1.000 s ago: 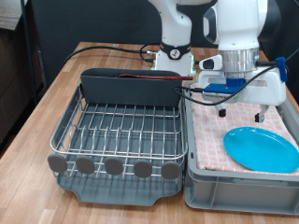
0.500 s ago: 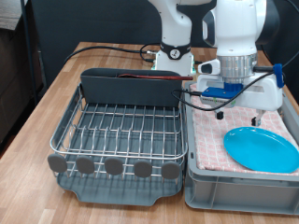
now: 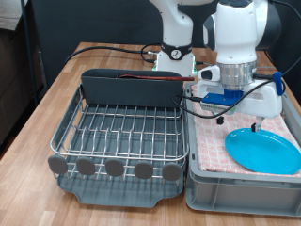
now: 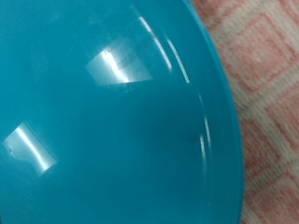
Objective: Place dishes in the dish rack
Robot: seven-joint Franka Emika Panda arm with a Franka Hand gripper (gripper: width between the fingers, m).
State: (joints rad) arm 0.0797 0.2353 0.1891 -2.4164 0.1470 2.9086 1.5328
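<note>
The light-blue plate (image 3: 262,150) lies flat on the pink checkered cloth (image 3: 212,141) inside the grey bin, at the exterior view's right. My gripper (image 3: 239,120) hangs just above the plate's far-left edge, fingers spread and empty. In the wrist view the plate (image 4: 103,121) fills nearly the whole picture, with a strip of cloth (image 4: 266,84) beside it; no fingers show there. The dish rack (image 3: 122,137) stands at the left, its wire grid bare. The reddish-brown spoon (image 3: 150,79) lies in the rack's tall dark trough (image 3: 132,91). The white cup is out of view.
The grey bin (image 3: 240,193) stands right against the rack's right side. Both sit on a wooden table (image 3: 42,113). The robot base (image 3: 174,56) and cables lie behind the trough.
My gripper has shifted slightly to the exterior view's left and a little lower over the plate's edge. The plate, spoon and rack have not moved.
</note>
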